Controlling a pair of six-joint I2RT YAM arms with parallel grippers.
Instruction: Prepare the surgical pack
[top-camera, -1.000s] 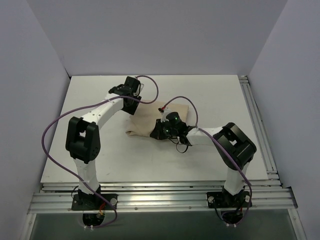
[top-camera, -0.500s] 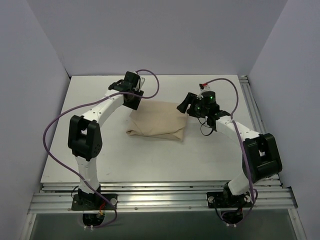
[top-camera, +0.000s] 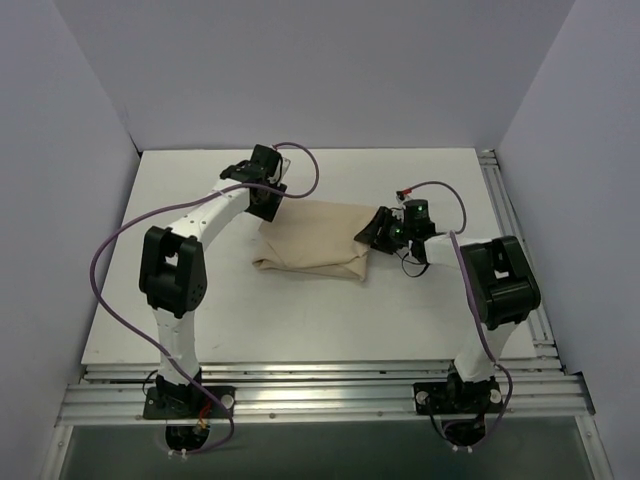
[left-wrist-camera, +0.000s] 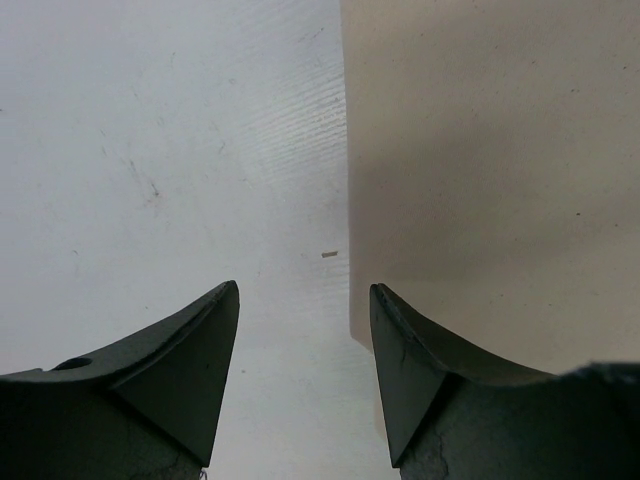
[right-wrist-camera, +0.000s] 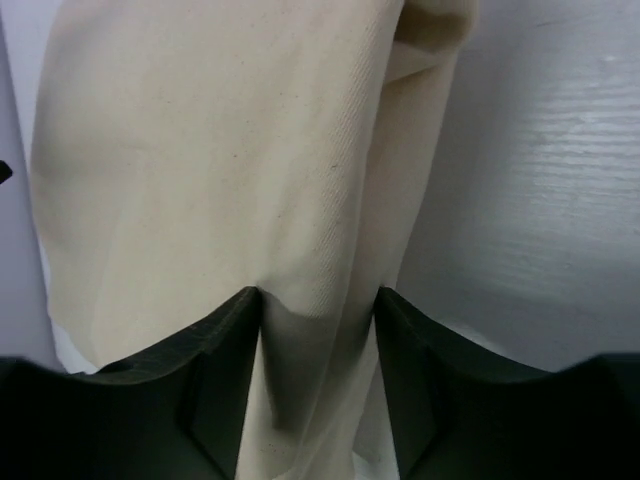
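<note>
The surgical pack shows only as a folded tan cloth bundle (top-camera: 315, 240) lying mid-table; no tray, forceps, gauze or green packets are visible. My left gripper (top-camera: 267, 203) is open and empty at the bundle's far left corner. In the left wrist view (left-wrist-camera: 303, 290) bare table lies between its fingers and the cloth (left-wrist-camera: 480, 150) edge runs by the right finger. My right gripper (top-camera: 372, 230) is low at the bundle's right edge. In the right wrist view (right-wrist-camera: 318, 292) its fingers stand apart astride a fold of the cloth (right-wrist-camera: 220, 150).
The white table (top-camera: 200, 320) is walled by grey panels at the back and both sides. Aluminium rails (top-camera: 520, 260) run along the right edge and the near edge. Purple cables loop off both arms.
The right arm left the middle of the bundle, swung up and to the right, then came down onto the bundle's right edge. The cloth now lies flatter. The left gripper barely moved.
</note>
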